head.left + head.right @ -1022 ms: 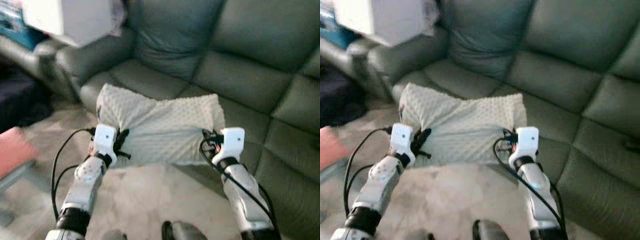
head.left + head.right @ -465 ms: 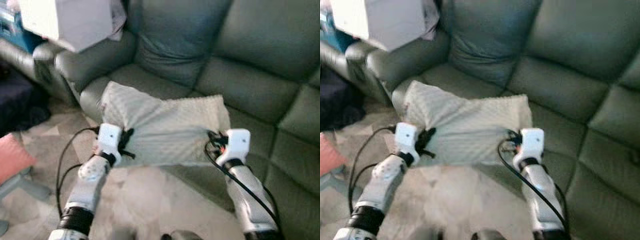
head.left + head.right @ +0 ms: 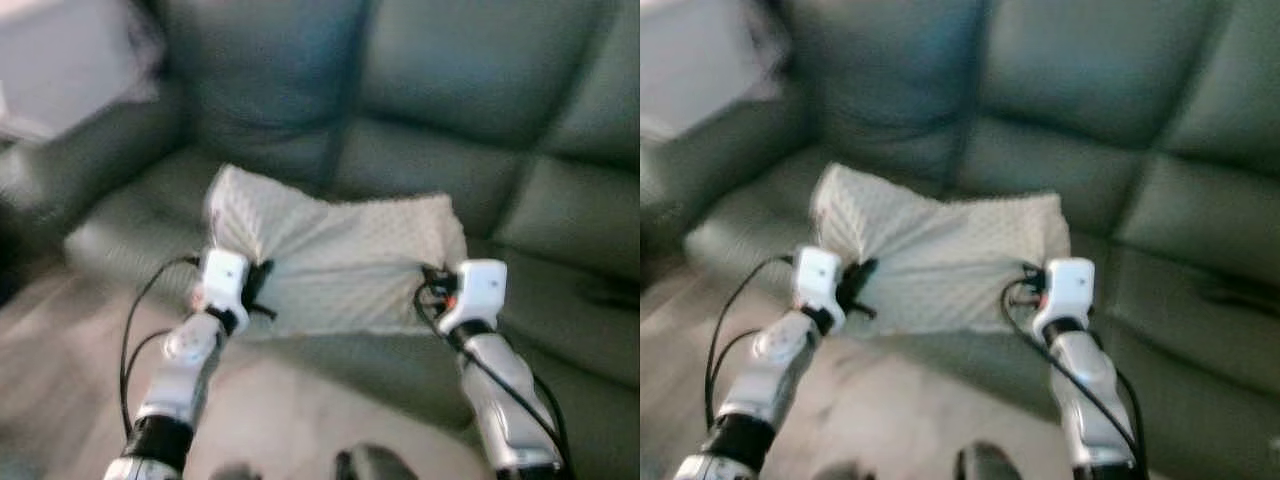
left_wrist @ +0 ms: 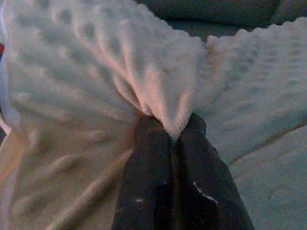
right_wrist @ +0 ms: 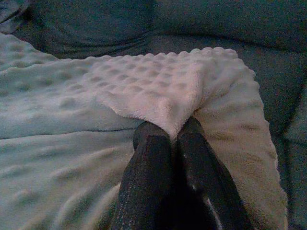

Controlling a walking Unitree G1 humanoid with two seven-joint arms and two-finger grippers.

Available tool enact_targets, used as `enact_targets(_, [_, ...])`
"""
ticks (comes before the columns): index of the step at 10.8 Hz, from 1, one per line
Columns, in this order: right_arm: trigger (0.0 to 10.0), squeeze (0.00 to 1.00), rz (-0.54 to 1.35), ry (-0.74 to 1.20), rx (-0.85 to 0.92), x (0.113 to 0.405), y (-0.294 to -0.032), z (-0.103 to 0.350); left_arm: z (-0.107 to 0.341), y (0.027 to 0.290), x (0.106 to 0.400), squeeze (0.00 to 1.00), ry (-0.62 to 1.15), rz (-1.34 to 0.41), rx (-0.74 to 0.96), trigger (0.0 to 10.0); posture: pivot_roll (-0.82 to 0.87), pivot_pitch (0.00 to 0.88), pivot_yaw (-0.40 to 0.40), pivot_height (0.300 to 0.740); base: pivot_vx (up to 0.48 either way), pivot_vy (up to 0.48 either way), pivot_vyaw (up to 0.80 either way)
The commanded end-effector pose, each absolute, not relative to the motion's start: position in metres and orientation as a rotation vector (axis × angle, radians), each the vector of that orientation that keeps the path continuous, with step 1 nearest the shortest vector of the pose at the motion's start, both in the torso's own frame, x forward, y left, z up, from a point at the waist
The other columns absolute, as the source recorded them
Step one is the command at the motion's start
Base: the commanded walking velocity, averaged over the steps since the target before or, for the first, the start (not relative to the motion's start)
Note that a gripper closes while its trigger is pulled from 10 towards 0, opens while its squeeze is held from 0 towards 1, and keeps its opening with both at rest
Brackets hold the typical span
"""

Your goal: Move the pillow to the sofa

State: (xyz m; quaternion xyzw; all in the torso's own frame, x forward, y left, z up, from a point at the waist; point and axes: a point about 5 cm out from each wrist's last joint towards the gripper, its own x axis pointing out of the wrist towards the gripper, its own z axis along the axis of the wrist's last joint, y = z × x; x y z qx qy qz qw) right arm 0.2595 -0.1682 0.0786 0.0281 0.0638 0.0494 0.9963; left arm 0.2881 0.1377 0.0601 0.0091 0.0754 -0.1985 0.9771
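Nearly done — pillow [image 3: 335, 265] hanging over the sofa [image 3: 480, 90] seat. Both jaws clamped on pillow fabric: left gripper [image 4: 172, 136], right gripper [image 5: 173, 132]. Left — lowering, letting go.

pillow [image 3: 335, 260]: pale, cream-white, covered in raised dots; soft and slack
pose: spread wide and roughly flat, its left corner bunched up higher
hold: a fold of fabric pinched near each end by the left pincer [image 4: 173, 139] and right pincer [image 5: 173, 134]
place: above the seat cushions of the grey-green leather sofa [image 3: 520, 120]
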Motion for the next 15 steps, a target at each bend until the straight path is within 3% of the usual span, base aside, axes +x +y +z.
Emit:
enact_targets(1, [10.0, 0.00, 0.090, 0.099, 0.068, 0.2624, -0.1665, 0.0852, 0.0611, 0.1559, 0.2874, 0.00, 0.151, -0.349, 0.034, 10.0, -0.09, 0.097, -0.014, 0.740, 0.352, 0.000, 0.00])
enact_targets(3, [10.0, 0.00, 0.093, 0.096, 0.066, 0.2626, -0.1666, 0.0855, 0.0600, 0.1553, 0.2870, 0.00, 0.156, -0.351, 0.036, 10.0, -0.09, 0.098, -0.014, 0.740, 0.328, 0.000, 0.00])
enact_targets(7, [10.0, 0.00, 0.094, 0.102, 0.072, 0.2628, -0.1643, 0.0849, 0.0569, 0.1553, 0.2863, 0.00, 0.179, -0.352, 0.053, 10.0, -0.09, 0.103, -0.014, 0.740, 0.000, 0.000, 0.00])
enact_targets(15, [10.0, 0.00, 0.093, 0.118, 0.079, 0.2624, -0.1609, 0.0818, 0.0559, 0.1543, 0.2854, 0.00, 0.192, -0.359, 0.059, 10.0, -0.09, 0.111, -0.006, 0.740, 0.000, 0.000, -0.80])
